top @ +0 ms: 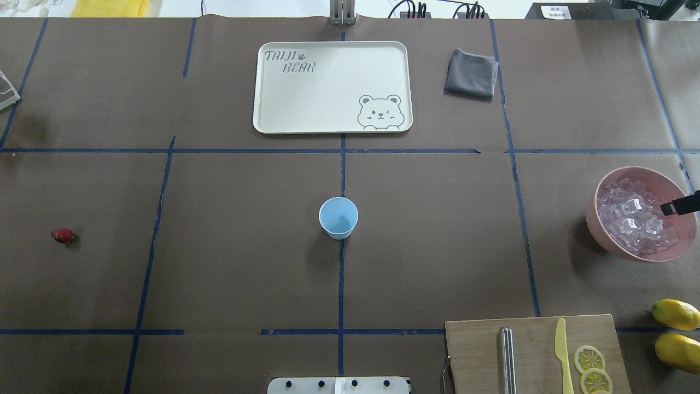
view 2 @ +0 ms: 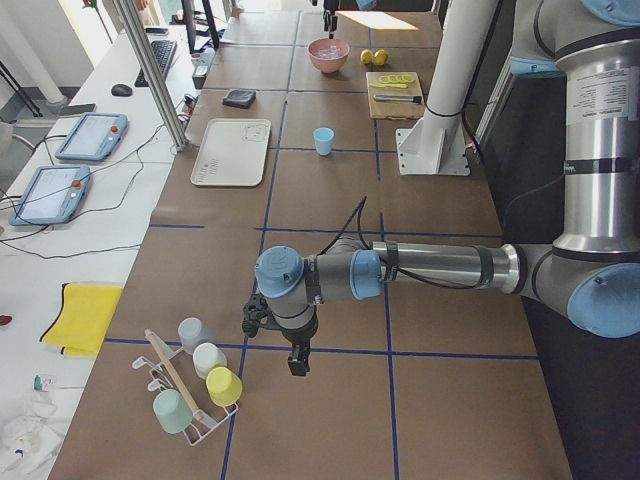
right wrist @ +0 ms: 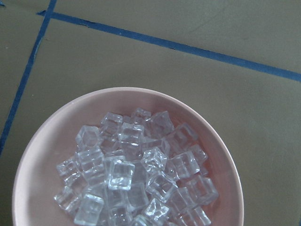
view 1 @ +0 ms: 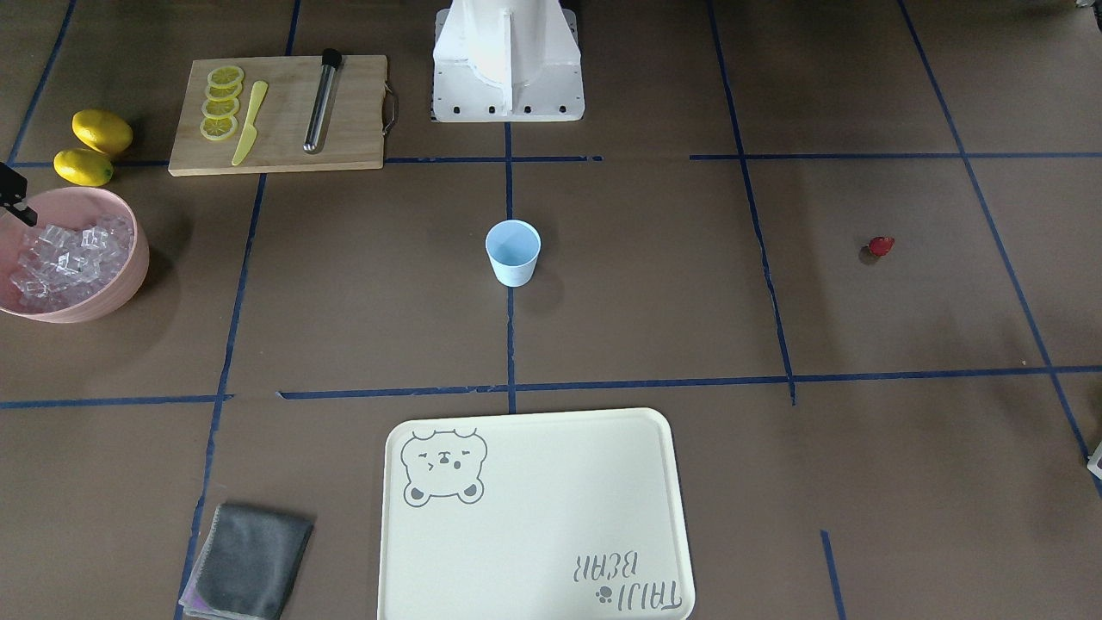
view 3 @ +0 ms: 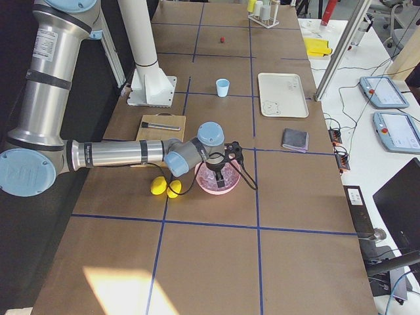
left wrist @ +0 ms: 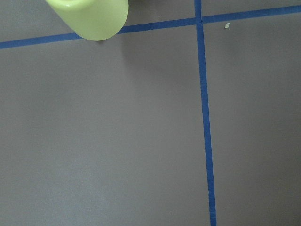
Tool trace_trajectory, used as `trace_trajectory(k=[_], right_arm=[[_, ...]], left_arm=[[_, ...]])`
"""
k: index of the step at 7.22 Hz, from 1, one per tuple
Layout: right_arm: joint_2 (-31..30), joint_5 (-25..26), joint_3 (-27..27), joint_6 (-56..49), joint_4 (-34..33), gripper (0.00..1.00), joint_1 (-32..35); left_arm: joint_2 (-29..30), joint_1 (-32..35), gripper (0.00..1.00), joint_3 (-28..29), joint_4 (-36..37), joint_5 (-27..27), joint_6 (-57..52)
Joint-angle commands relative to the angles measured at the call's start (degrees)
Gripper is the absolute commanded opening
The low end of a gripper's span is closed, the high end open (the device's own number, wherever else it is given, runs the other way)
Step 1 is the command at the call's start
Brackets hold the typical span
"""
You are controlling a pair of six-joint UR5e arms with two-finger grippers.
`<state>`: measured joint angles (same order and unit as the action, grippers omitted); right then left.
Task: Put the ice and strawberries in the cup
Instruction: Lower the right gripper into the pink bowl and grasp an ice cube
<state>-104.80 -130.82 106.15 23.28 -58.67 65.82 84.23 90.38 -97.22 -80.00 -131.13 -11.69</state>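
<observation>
Cup (top: 338, 218) empty mid-table (top: 235, 262), ice (right wrist: 136, 174) heaped in pink bowl (right wrist: 44, 141) under right gripper (top: 680, 206), strawberry (top: 62, 236) loose on robot's left side, left gripper (view 2: 299, 362) beside racked cups (view 2: 205, 375); can't tell either claw's spread.

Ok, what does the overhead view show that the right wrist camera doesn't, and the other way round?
Only the overhead: the cup, the strawberry, the tray, the cutting board, the lemons, and the tip of the right gripper over the pink bowl. Only the right wrist: the ice up close, as separate clear cubes heaped together. Both: the pink bowl and the ice in it.
</observation>
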Motion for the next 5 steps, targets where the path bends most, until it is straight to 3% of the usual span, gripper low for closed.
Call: trace_trajectory(k=[1,5], right_arm=[[0.03,2.93,0.72,2.38,0.83,0.96,-2.97],[-0.23,7.16,0.38,2.47,0.75,0.93,-7.72]], left_arm=[[-0.29,-0.03,1.0,-0.07,-0.07,-0.18,0.09],[-0.38,-0.03,1.0,0.02,0.02,-0.18,0.09]])
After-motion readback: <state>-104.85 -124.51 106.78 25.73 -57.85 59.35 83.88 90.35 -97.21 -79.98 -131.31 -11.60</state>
